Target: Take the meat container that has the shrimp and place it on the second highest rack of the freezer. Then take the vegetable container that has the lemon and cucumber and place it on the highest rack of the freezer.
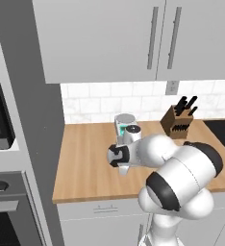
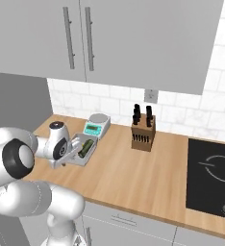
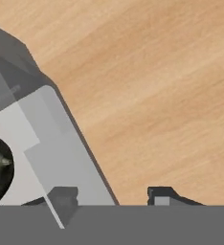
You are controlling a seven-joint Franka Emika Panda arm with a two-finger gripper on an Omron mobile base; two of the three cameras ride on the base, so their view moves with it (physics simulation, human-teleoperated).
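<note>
On the wooden counter (image 3: 157, 86), the claw (image 3: 114, 196) straddles the vegetable container's (image 3: 61, 143) wall.

I'm in a home kitchen — wooden counter (image 2: 148, 168), grey wall cabinets (image 2: 133, 38), white tiled backsplash (image 2: 181, 115). A knife block (image 2: 143, 132), kitchen scale (image 2: 97, 126) and black cooktop (image 2: 213, 175) sit before me — oven (image 1: 11, 211) at my left.

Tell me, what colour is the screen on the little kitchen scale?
The kitchen scale has a teal-green screen; the right base view shows it best.

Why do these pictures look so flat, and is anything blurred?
Left base view: even light, faint shadows on the counter. Right base view: the knife block looks sharp, no glare. Hand view: the container looks smooth and slightly soft close up.
</note>
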